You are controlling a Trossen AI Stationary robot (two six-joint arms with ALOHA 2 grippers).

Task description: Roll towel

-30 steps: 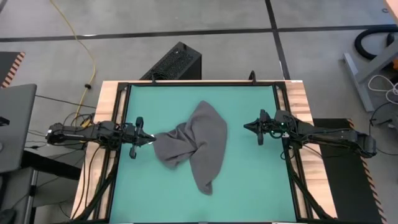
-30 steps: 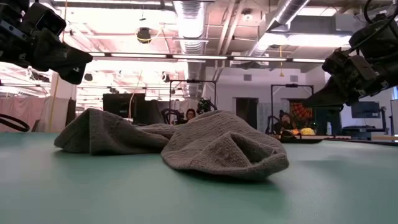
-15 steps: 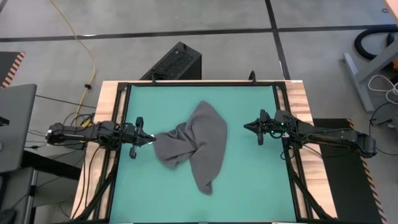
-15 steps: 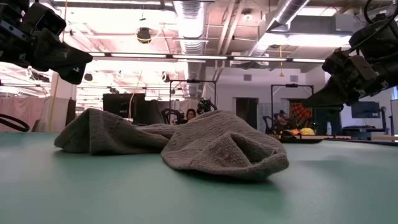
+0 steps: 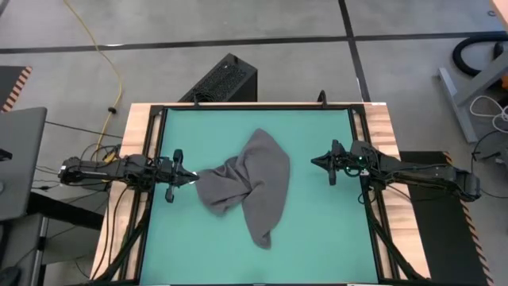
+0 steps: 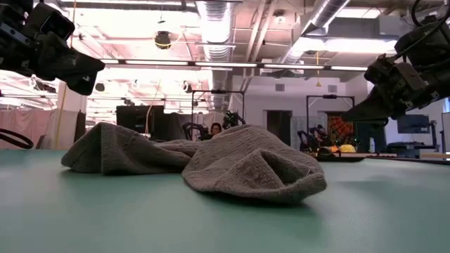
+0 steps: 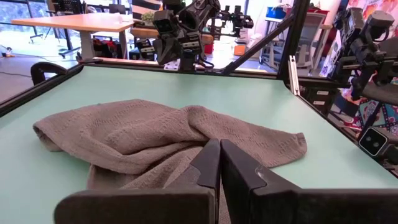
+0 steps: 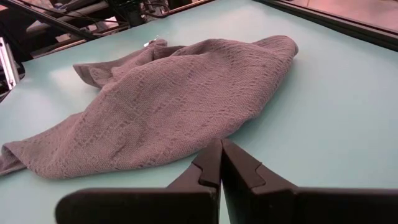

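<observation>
The dark grey towel (image 5: 248,188) lies crumpled in a loose heap in the middle of the green mat (image 5: 317,230). One lobe points toward the far edge and a narrow tail toward the near edge. The low view shows it as two soft humps (image 6: 239,169) resting on the mat. My left gripper (image 5: 194,179) is shut and hangs level above the mat, just at the towel's left edge (image 7: 56,134), clear of the cloth (image 6: 84,74). My right gripper (image 5: 314,162) is shut, tilted slightly down, off to the towel's right with bare mat between (image 8: 219,144).
A black rail (image 5: 155,151) frames the mat, with wooden table edges (image 5: 389,135) outside it. A black box (image 5: 222,79) stands on the floor beyond the far edge. Bare mat lies near and right of the towel.
</observation>
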